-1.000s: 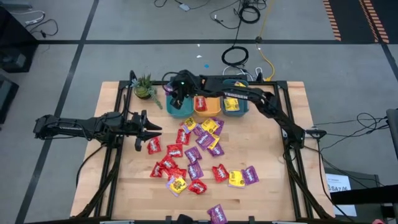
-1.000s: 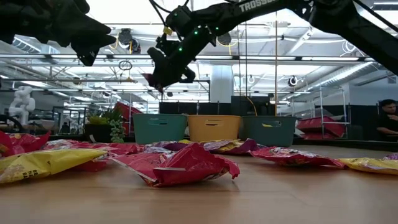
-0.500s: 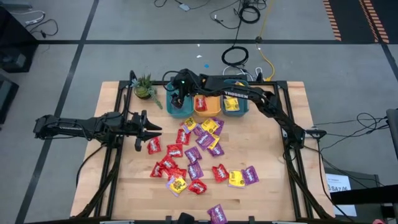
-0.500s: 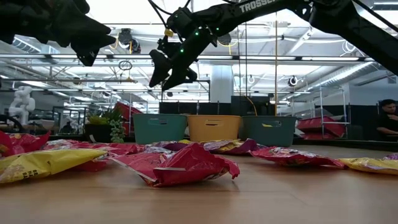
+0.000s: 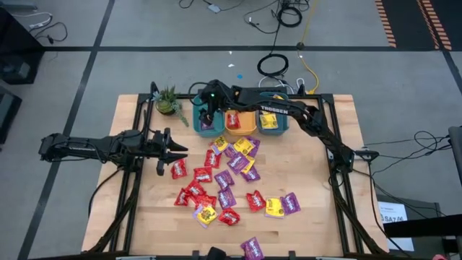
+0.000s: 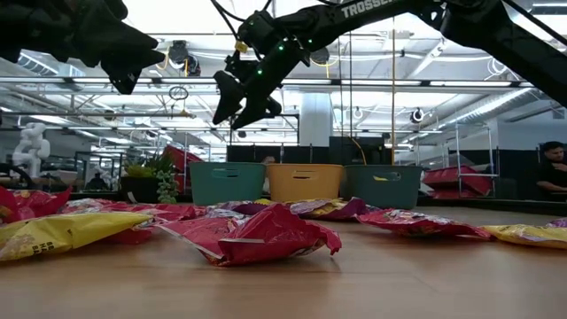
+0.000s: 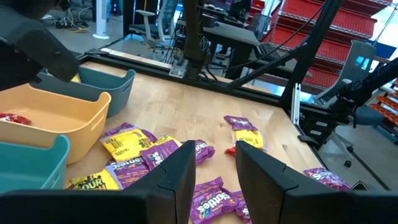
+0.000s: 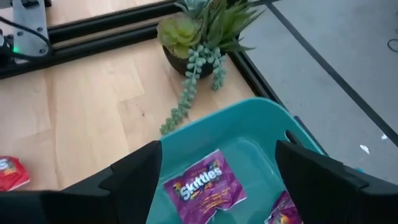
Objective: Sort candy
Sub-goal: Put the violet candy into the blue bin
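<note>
Many red, purple and yellow candy packets [image 5: 227, 177] lie flat in a loose pile on the wooden table. My right gripper [image 5: 205, 115] hangs open above the left teal bin [image 5: 196, 128], touching nothing. In the right wrist view a purple packet [image 8: 205, 183] lies flat on that bin's floor below the open gripper [image 8: 217, 152], with a second packet [image 8: 283, 208] beside it. My left gripper [image 5: 180, 149] hovers open over the table's left part, left of the pile, and its wrist view shows the gripper [image 7: 214, 152] empty.
An orange bin [image 5: 238, 123] and a second teal bin [image 5: 271, 123] stand in a row with the first along the table's far edge. A small potted plant [image 5: 168, 101] stands left of the bins. Bare wood lies on the table's right and near-left parts.
My right gripper has opened above the left teal bin and let go of a purple packet, which has fallen and now lies on the bin's floor. The left arm has kept still.
</note>
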You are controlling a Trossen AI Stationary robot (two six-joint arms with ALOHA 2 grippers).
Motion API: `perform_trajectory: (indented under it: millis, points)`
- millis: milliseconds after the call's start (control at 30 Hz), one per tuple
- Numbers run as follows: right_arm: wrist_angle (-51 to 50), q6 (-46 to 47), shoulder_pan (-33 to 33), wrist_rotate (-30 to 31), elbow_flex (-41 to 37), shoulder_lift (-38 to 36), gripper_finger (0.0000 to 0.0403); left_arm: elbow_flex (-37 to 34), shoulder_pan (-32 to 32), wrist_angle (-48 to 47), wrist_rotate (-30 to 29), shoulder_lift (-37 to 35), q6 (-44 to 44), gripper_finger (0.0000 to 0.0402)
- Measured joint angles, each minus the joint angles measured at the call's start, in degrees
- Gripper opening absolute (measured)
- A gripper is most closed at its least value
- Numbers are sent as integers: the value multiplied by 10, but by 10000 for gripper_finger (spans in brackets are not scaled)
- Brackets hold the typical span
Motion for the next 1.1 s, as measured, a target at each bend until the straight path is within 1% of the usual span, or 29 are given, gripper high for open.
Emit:
perform_trajectory:
  millis: [100, 267, 400, 500, 667, 767, 900, 1100]
  points:
    - [-34, 2, 0, 5, 0, -14, 306, 0, 0, 0, 0, 0, 0, 123]
    - [-172, 43, 6, 48, 0, -65, 306, 0, 0, 0, 0, 0, 0, 123]
    - [-305, 112, 24, 49, 0, -115, 306, 0, 0, 1, 0, 0, 0, 123]
    - [-399, 197, 49, 64, 0, -151, 306, 0, 0, 2, 0, 0, 0, 123]
    - [-529, 366, 119, 101, 0, -209, 306, 0, 0, 2, 0, 0, 0, 123]
    - [-581, 475, 176, 110, 0, -234, 306, 0, 0, 2, 0, 0, 0, 123]
    - [-597, 593, 268, 134, 0, -256, 306, 0, 0, 2, 0, 0, 0, 123]
    - [-599, 731, 389, 133, 0, -252, 306, 0, 0, 2, 0, 0, 0, 123]
